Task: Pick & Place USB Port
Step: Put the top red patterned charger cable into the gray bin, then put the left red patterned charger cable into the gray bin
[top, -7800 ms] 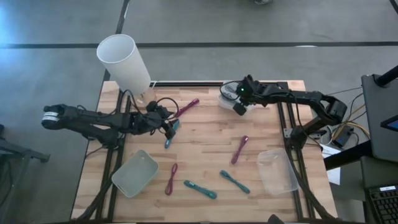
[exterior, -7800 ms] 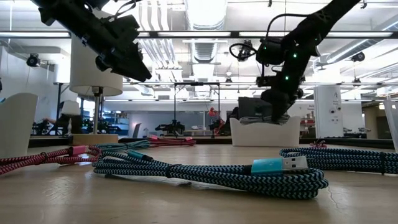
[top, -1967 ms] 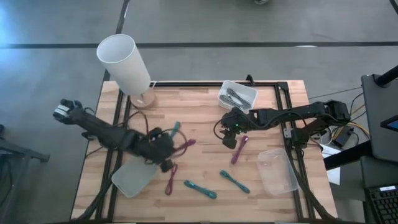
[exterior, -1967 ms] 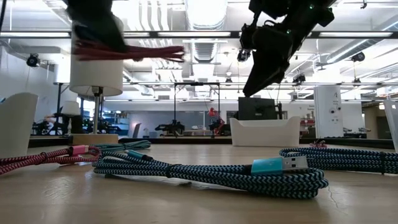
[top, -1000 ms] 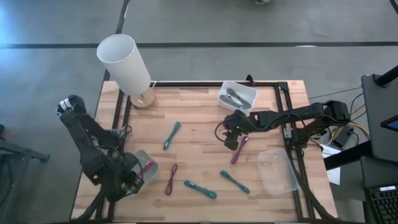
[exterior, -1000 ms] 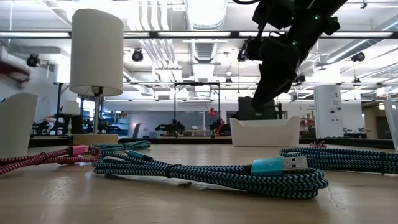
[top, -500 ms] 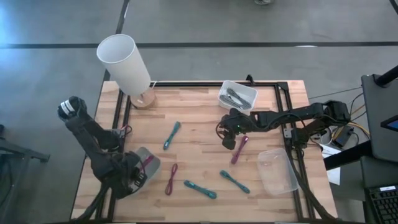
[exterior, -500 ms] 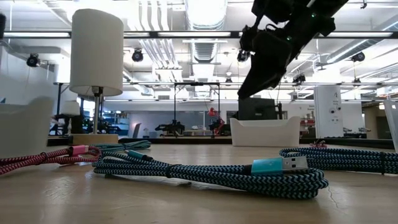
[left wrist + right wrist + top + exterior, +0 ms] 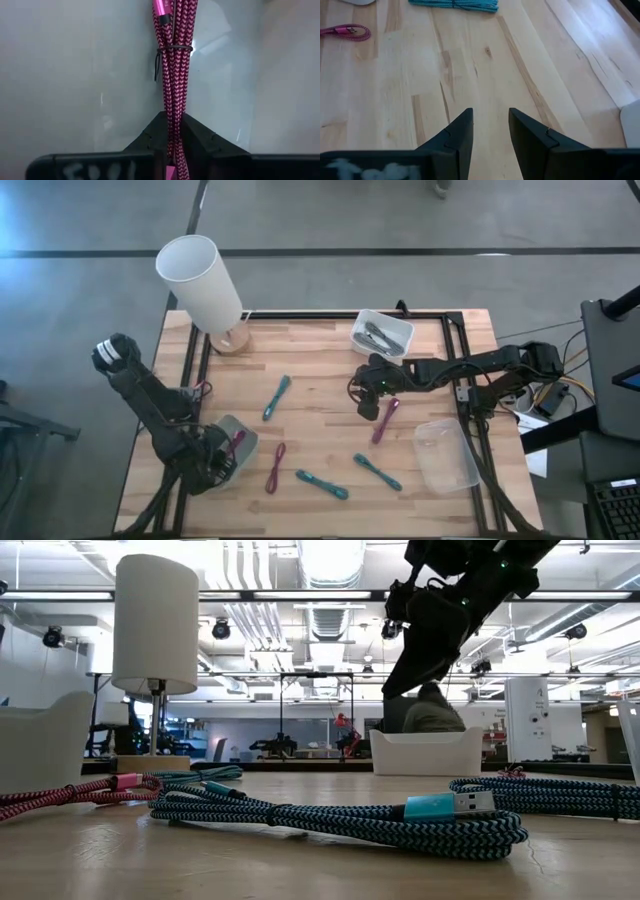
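My left claw (image 9: 171,131) grips 1 pink cable (image 9: 175,70), lengthwise ahead, over the tray (image 9: 226,438); right claw (image 9: 490,125) parted, empty.

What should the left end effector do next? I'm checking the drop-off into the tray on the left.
Probably finish opening and lift straight up. The left end effector sits over the pale tray, its fingers close either side of the pink cable bundle, which is still held above the tray floor. The right end effector hangs open over bare wood, clear of it.
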